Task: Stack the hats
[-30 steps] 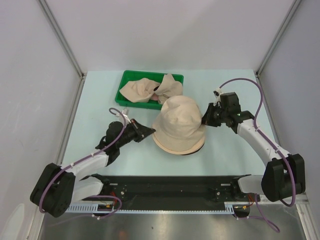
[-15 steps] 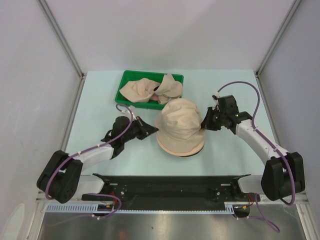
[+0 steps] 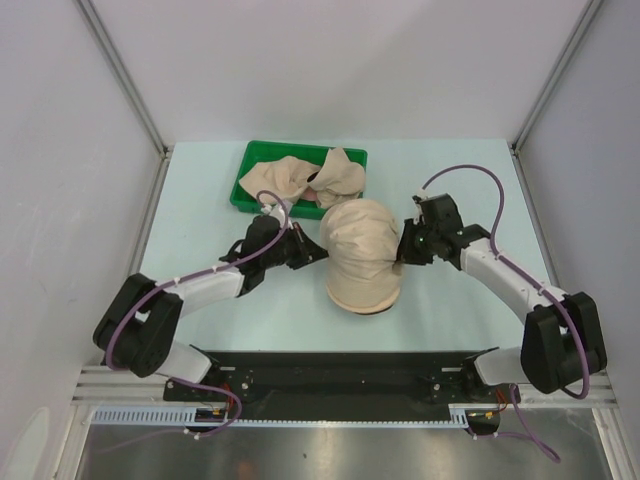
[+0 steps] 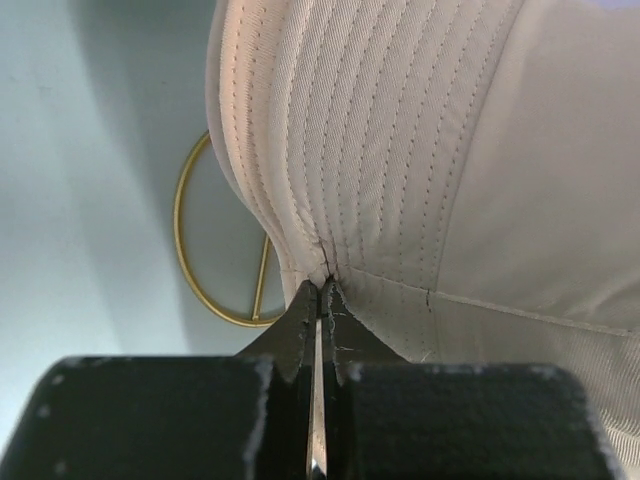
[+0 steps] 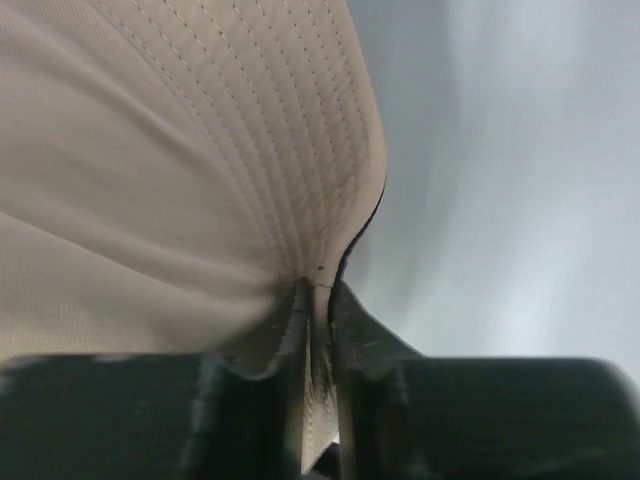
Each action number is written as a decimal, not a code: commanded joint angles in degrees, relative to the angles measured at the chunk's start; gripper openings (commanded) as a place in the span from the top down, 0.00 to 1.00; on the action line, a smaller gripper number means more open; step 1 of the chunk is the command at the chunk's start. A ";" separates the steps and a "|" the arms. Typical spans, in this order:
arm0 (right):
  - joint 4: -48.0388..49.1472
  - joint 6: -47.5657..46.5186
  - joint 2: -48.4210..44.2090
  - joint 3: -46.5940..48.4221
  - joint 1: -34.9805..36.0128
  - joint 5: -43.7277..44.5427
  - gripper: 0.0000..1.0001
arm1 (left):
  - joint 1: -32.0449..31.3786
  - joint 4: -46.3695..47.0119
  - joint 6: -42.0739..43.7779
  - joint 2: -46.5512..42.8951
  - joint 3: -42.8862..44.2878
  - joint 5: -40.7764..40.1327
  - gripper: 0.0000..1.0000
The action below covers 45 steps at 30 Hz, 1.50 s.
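A beige brimmed hat [image 3: 360,255] is held at mid-table, squeezed narrow between both grippers. My left gripper [image 3: 318,254] is shut on its left brim; in the left wrist view the stitched brim [image 4: 330,180] is pinched between the jaws. My right gripper [image 3: 402,250] is shut on its right brim, and the right wrist view shows the brim [image 5: 240,150] clamped, with a black underside edge. Two more crumpled beige hats [image 3: 300,180] lie in the green tray [image 3: 248,168], one showing pink inside.
A gold wire ring stand [image 4: 215,265] lies on the table under the held hat's left side, seen in the left wrist view. Grey side walls and metal frame posts [image 3: 120,75] bound the pale table.
The left gripper has moved inward toward the right one, folding the hat's brim up so the hat looks narrower. The left arm has advanced right and away from the base.
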 commanded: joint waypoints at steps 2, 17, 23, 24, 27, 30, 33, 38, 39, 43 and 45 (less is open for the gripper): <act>-18.37 -2.21 -0.97 -5.18 0.13 8.36 0.50 | -1.27 -12.88 6.79 5.76 3.21 -5.89 1.00; -24.44 -1.59 -14.86 8.07 -17.01 10.47 0.14 | -1.63 -19.09 12.41 1.65 12.62 -5.36 0.73; -21.63 -5.37 -20.14 12.83 -20.44 9.51 0.11 | 3.38 -32.18 17.68 -11.71 15.16 -12.82 0.16; -19.28 -5.55 -20.58 13.18 -20.53 8.64 0.10 | 4.52 -33.61 18.91 -13.12 16.91 -13.97 0.10; -13.48 -4.41 -22.51 11.88 -20.44 5.03 0.10 | 5.49 -37.31 25.67 -16.29 22.08 -21.25 0.05; -8.55 -2.83 -23.31 10.21 -20.44 1.60 0.11 | 5.85 -37.32 33.84 -13.85 28.23 -25.84 0.03; -6.25 -1.86 -23.04 9.85 -20.44 -0.86 0.11 | 5.85 -34.34 42.19 -8.05 34.39 -23.39 0.03; -5.89 -1.50 -23.22 9.59 -20.44 -0.69 0.11 | 5.85 -30.29 47.92 2.41 43.54 -13.83 0.07; -5.89 -1.42 -23.30 9.41 -20.44 -0.52 0.11 | 5.85 -29.85 47.49 5.82 46.08 -12.15 0.08; -5.89 -1.59 -22.26 9.06 -20.53 -0.16 0.11 | 5.85 -28.09 46.08 13.22 51.19 -8.53 0.15; -5.63 -1.33 -20.94 9.32 -20.44 -0.25 0.11 | 5.93 -27.91 45.47 16.73 53.47 -7.92 0.17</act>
